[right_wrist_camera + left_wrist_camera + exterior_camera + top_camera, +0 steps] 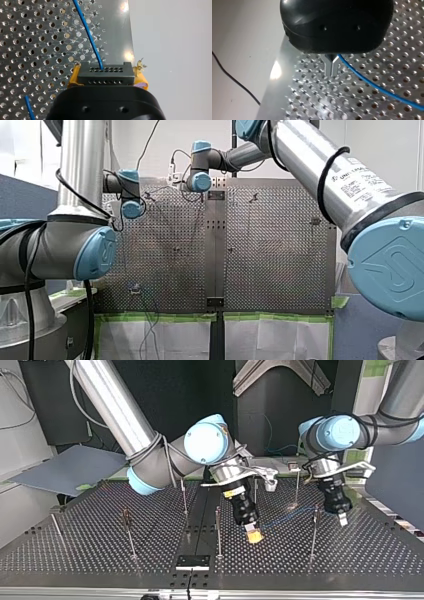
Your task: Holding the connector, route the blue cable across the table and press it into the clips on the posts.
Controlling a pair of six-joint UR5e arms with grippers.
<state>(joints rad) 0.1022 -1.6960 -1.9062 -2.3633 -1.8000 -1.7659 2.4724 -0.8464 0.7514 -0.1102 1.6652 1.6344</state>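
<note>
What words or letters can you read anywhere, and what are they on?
"S", "T", "U", "V": marked along the table's plain strip, beside the blue cable, ahead of the connector gripped in my right claw.
"UNIVERSAL": on the label on my right arm in the front view. The smaller print under it is too blurred to read.
Nothing else can be read.

table (32, 30): shiny perforated metal | blue cable (89, 37): smooth plastic | connector (105, 73): matt black plastic

light: bright, even | glare: white patches on table (275, 71), both wrist views | top view: dim beyond the table
</note>
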